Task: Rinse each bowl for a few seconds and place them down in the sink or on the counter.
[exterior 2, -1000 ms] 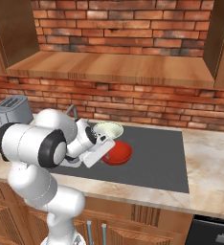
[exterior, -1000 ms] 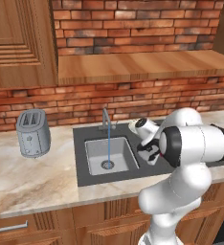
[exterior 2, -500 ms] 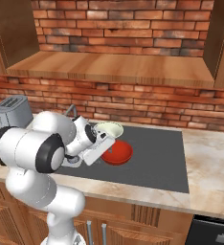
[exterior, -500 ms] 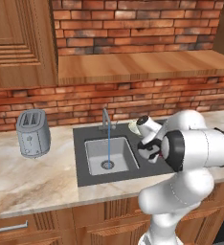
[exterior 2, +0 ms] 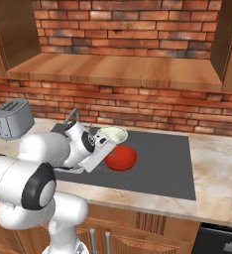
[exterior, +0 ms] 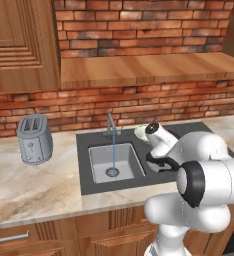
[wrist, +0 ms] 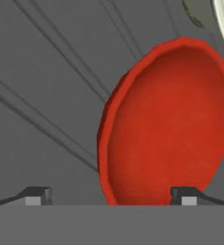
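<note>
Arm folded low, elbow bulging toward the cameras, forearm reaching forward and down. Gripper [wrist: 112, 195] spread wide, nothing between the jaws, fingertips [wrist: 37, 195] well apart at the bottom of the hand view.

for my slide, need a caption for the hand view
Open gripper straddling the rim of the red bowl on the sink's ribbed drainboard.

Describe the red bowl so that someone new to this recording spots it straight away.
Find the dark grey sink set into the marble counter. On its ribbed drainboard, right of the basin, two bowls sit together. The red bowl is the wide, shallow, glossy one nearer the front; the cream bowl behind is smaller and pale.
</note>
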You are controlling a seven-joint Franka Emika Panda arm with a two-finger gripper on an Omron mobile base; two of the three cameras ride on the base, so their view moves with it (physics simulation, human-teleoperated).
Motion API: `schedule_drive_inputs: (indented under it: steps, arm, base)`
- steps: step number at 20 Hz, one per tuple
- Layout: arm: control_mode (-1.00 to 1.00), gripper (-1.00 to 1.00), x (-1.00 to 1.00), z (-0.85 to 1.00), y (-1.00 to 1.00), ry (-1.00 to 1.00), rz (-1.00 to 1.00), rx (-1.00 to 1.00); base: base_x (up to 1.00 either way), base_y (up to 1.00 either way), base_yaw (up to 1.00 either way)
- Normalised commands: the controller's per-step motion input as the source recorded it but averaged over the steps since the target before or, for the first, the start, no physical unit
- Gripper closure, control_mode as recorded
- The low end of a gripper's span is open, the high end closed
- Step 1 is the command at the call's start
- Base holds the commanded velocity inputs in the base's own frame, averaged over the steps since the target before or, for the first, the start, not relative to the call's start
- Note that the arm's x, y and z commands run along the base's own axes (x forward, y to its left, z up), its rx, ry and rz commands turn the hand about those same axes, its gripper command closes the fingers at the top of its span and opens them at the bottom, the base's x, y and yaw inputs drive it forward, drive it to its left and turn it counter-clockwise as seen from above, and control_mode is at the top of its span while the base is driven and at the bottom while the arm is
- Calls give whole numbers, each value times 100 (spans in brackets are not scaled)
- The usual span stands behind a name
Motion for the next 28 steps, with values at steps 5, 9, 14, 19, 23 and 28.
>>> schedule_drive_inputs:
  steps: [5, 9, 14, 19, 23, 28]
  arm:
    - [-100, -100, -15, 48, 3, -9, 0, 1]
    - [-100, -100, -13, 47, 2, -5, 0, 1]
    - [-100, -100, -16, 42, 0, -5, 0, 1]
    - [-100, -100, -15, 43, 0, -4, 0, 2]
    - [-100, -100, -30, 43, 0, -7, 0, 3]
    - [-100, -100, -34, 38, 0, -8, 0, 2]
  base:
    - [0, 0, 0]
    - [0, 0, 0]
    - [0, 0, 0]
    - [0, 0, 0]
    - [0, 0, 0]
    - [0, 0, 0]
